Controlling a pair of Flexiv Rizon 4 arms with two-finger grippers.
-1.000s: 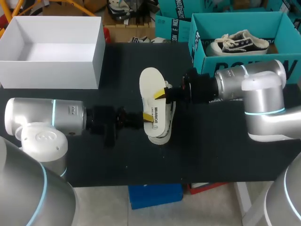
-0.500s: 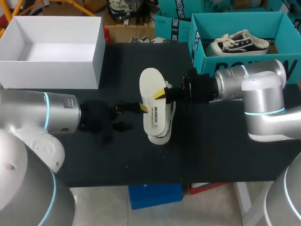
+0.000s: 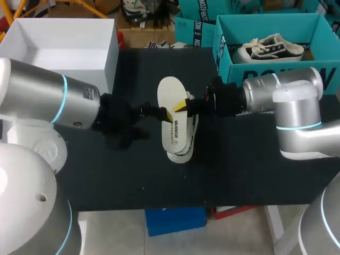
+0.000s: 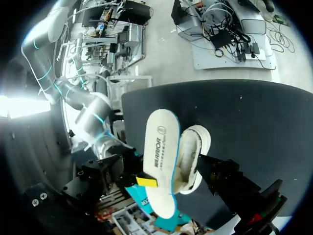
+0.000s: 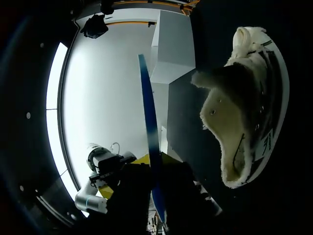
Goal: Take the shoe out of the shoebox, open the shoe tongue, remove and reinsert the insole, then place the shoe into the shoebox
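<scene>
A cream insole [image 3: 172, 114] hangs over the white shoe [image 3: 183, 150], which lies on the black table. My right gripper [image 3: 183, 105] comes in from the right and is shut on the insole's right edge. In the right wrist view the insole [image 5: 151, 156] shows edge-on as a thin blue line between that gripper's fingers, with the fleece-lined shoe [image 5: 244, 127] beside it. My left gripper [image 3: 156, 123] stands open at the insole's left side, one yellow tip close to its edge. The left wrist view looks onto the insole [image 4: 159, 154] and the shoe [image 4: 191, 156] behind it.
A teal shoebox [image 3: 224, 45] at the back right holds a black-and-white sneaker [image 3: 271, 48]. A white open box [image 3: 101, 69] stands at the back left. Bare black table [image 3: 239, 159] lies in front of the shoe.
My left gripper has let go of the insole's left edge, opened, and risen a little. The right gripper has kept still with the insole.
</scene>
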